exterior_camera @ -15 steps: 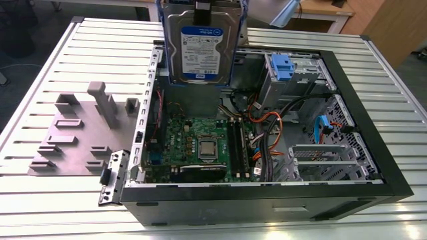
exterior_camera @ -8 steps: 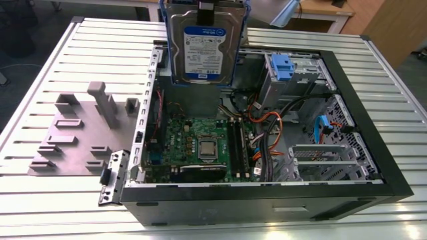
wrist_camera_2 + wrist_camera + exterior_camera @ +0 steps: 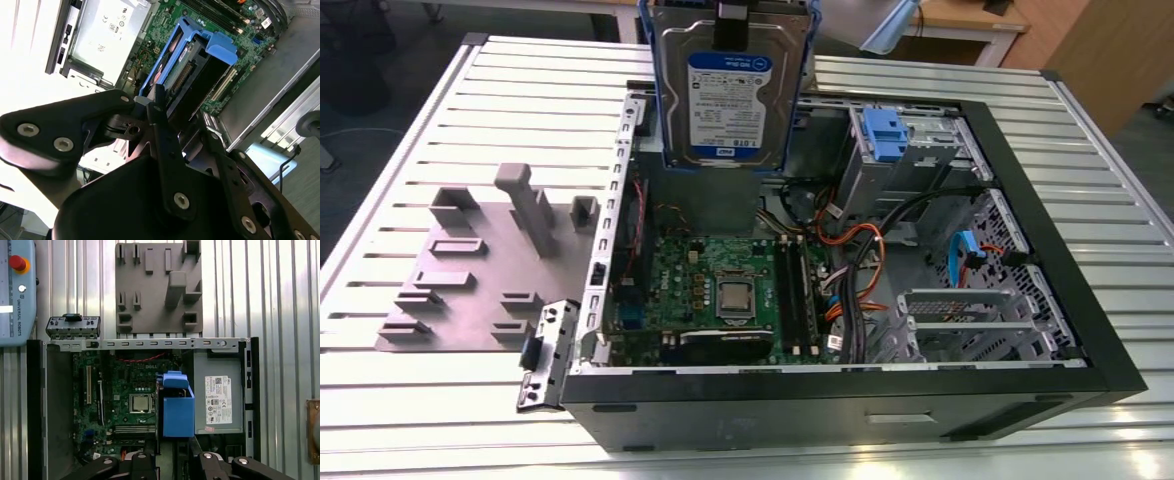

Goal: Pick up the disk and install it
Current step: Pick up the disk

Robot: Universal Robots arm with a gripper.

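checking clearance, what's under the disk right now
In the first wrist view the disk hangs over the open case, with the motherboard on one side and a grey box on the other. What lies directly beneath the disk is covered.

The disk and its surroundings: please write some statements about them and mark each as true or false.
The disk hangs upright above the open computer case. True.
The disk lies on the grey fixture plate. False: it is off the plate, in the air.
The fingers of the gripper are shut on the disk. True.
A cooler covers the processor. False: the processor lies bare on the motherboard.
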